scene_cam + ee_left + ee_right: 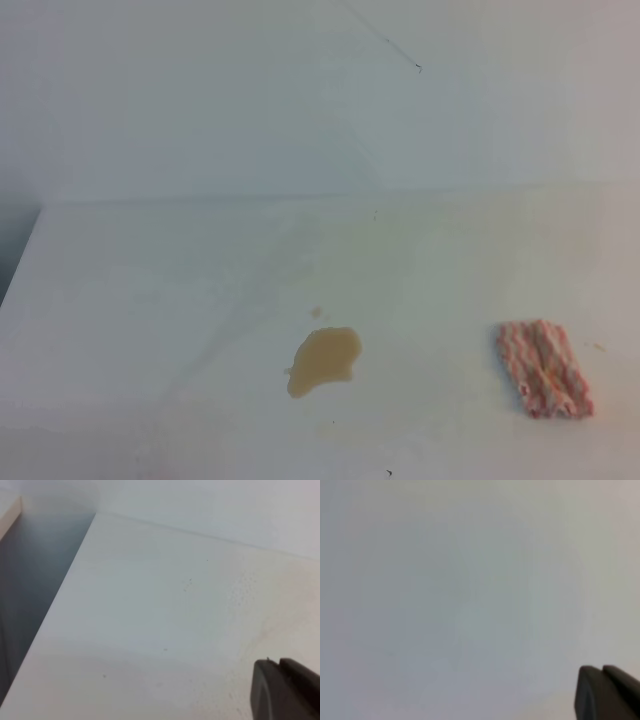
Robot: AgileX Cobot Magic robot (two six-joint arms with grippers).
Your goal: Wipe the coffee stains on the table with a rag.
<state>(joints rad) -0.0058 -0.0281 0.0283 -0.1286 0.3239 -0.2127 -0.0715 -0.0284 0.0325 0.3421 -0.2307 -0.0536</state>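
The coffee stains (323, 361) are a pale tan blotch on the white table (150, 300), front centre, with a tiny tan speck (316, 312) just behind it. The rag (544, 367), pink-and-white checked with a centre crease, lies flat at the front right, well apart from the blotch. Neither gripper shows in the exterior high view. My left gripper (279, 663) shows only as two dark fingertips pressed together in the lower right corner of the left wrist view, above bare table. My right gripper (602, 669) shows the same way, holding nothing.
The table's left edge (65, 585) drops to a dark gap beside a pale wall. A white wall (300, 90) rises behind the table's back edge. A few tiny dark specks (390, 472) lie near the front edge.
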